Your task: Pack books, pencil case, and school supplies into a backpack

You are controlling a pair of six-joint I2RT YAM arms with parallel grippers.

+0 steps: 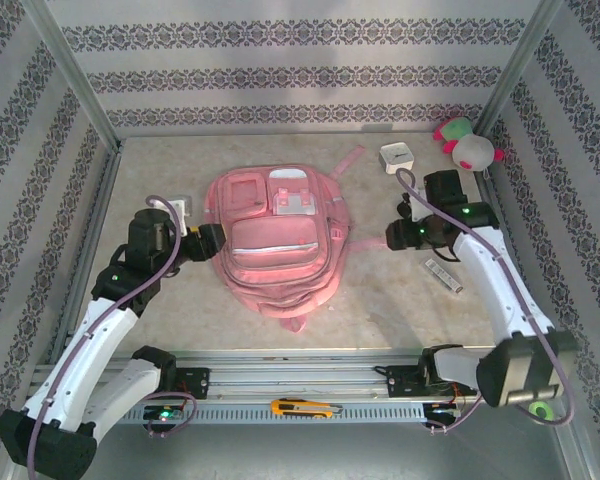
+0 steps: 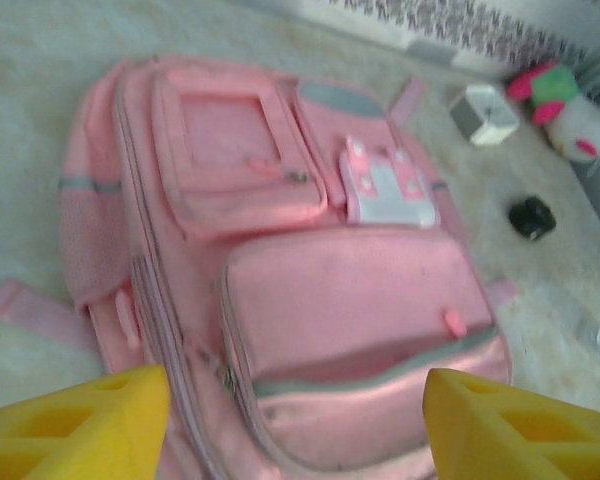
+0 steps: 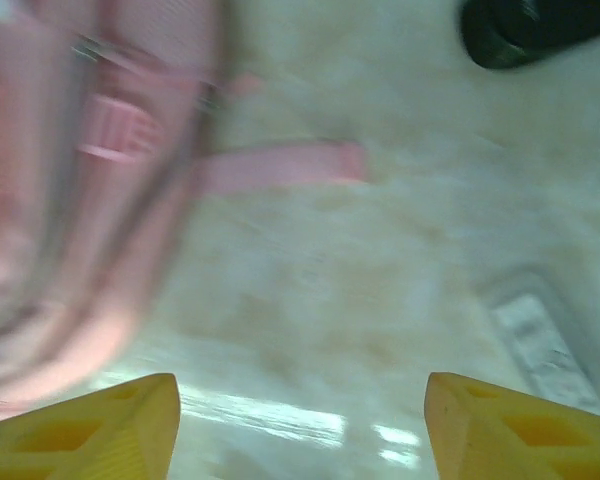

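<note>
Top external: cutter [image 1: 305, 408], backpack [image 1: 270, 245] well apart

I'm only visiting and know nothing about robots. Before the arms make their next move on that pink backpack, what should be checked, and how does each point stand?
1. The backpack lies flat, front up: ok.
2. The left claw is open and empty beside it: ok.
3. The right claw is open and empty over bare table: ok.
4. A pocket open enough for packing: cannot tell; the front pocket shows a dark gap along its zip.
5. Supplies packed: not ok; the white box and barcoded strip lie on the table.
</note>
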